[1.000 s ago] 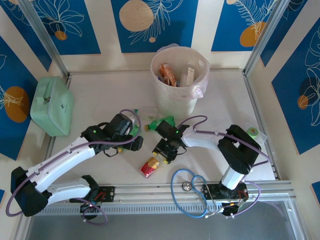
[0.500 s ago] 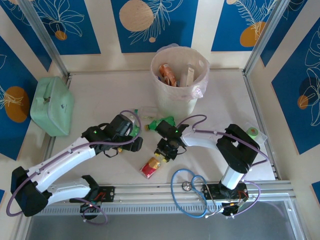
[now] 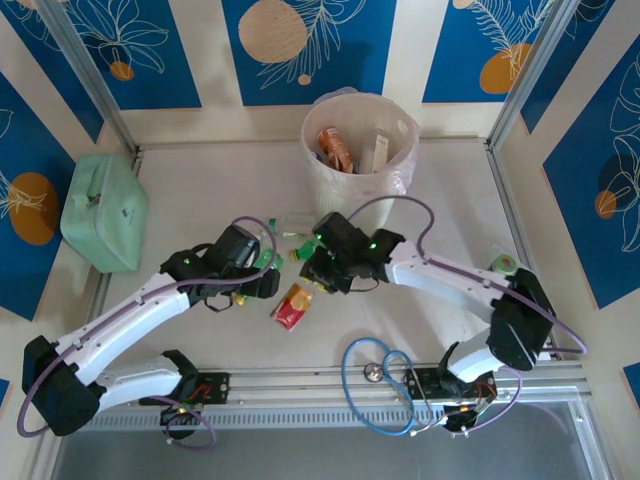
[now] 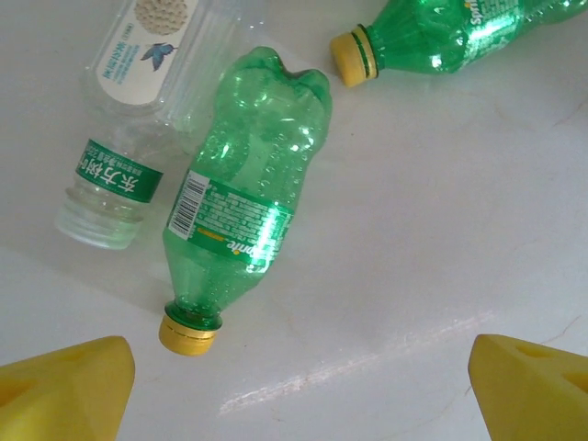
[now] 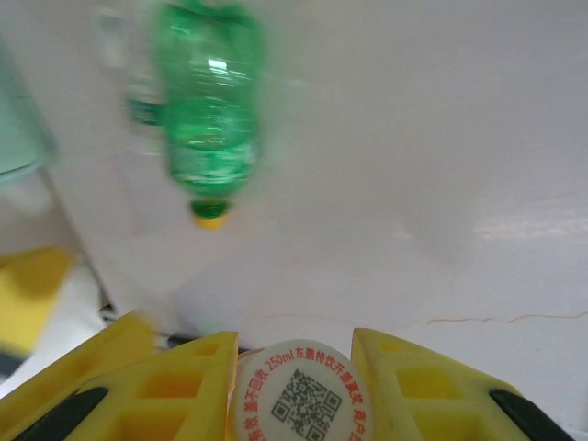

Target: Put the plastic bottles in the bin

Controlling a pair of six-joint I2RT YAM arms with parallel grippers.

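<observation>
Swung out leftward and farther up the counter (image 3: 200, 180) with the right arm (image 3: 445, 278) since a second ago, taking the red-labelled bottle (image 3: 289, 308) along toward the green ones. Clenched now on that bottle's white QR-printed cap (image 5: 299, 395) with the right fingers (image 5: 165, 386), yellow on either side. Cannot tell whether lifted clear or dragging.

Spread wide with the left fingers (image 4: 64, 390), gripping nothing, hovering over a green bottle (image 4: 243, 202) lying flat. Just beside it, a clear bottle (image 4: 124, 147) with a green label. Farther off, a second green bottle (image 4: 432, 32). At the back of the counter, the bin (image 3: 352, 200), upright, with an orange-labelled bottle (image 3: 335, 148) already inside.
</observation>
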